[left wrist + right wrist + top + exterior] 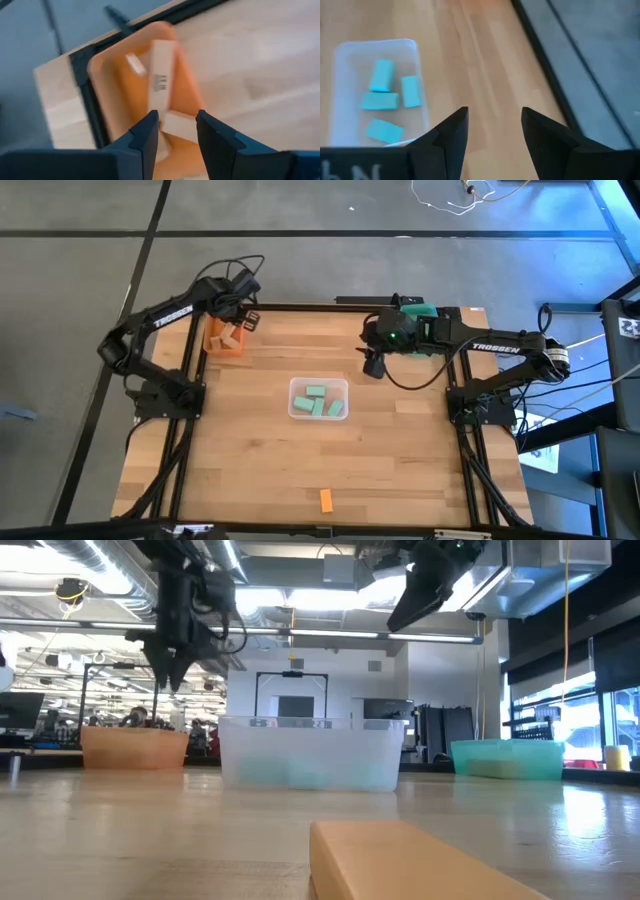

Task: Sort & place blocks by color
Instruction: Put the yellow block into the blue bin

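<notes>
Three trays stood on the wooden table (400, 460). The orange tray (224, 338) sat at the far left corner and held tan wooden blocks (161, 80); the left wrist view showed one long block lying along the tray with dark markings too blurred to read, a small pale piece beside it, and another block (179, 126) lying across the tray. The clear tray (318, 398) sat near the middle of the table and held four mint green blocks (380, 100), three close together and one slightly apart. A teal tray (507, 758) stood at the far right, partly hidden under the right arm in the overhead view; its contents could not be made out. One orange block (326, 500) lay alone on the bare wood near the front edge, well apart from all the trays. The left gripper (174, 131) hovered directly above the orange tray with its fingers parted and nothing held between them. The right gripper (494, 131) hung above the table between the clear tray and the teal tray, fingers likewise apart and empty. White lettering reading "TROSSEN" showed on both arms.
</notes>
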You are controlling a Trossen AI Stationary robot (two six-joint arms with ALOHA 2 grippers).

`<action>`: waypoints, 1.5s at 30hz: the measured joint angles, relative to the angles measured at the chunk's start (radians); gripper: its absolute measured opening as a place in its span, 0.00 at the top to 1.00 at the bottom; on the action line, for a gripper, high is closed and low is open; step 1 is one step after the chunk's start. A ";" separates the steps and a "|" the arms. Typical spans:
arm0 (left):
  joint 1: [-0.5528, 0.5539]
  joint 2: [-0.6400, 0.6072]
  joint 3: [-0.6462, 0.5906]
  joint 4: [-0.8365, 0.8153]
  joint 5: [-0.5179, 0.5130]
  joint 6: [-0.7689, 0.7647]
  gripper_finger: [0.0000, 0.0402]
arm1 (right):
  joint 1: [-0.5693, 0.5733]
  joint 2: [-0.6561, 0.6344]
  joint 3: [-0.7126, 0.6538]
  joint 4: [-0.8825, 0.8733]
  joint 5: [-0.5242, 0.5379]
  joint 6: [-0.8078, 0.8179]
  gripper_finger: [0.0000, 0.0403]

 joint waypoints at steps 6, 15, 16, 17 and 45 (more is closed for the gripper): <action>-0.097 -0.145 0.000 0.001 0.170 0.209 0.69 | 0.000 0.000 0.000 -0.010 -0.258 -0.025 0.54; -0.321 -0.282 0.000 0.005 0.521 0.424 0.69 | 0.018 0.000 0.000 -0.009 -0.540 -0.200 0.54; -0.353 -0.286 0.000 0.005 0.544 0.446 0.69 | 0.026 0.000 0.000 -0.009 -0.541 -0.214 0.54; -0.386 -0.289 0.000 0.007 0.559 0.463 0.69 | 0.035 0.000 0.000 -0.009 -0.542 -0.219 0.54; -0.982 -0.242 0.000 0.494 0.245 -0.027 0.69 | 0.314 0.052 0.000 0.056 -0.455 -0.675 0.54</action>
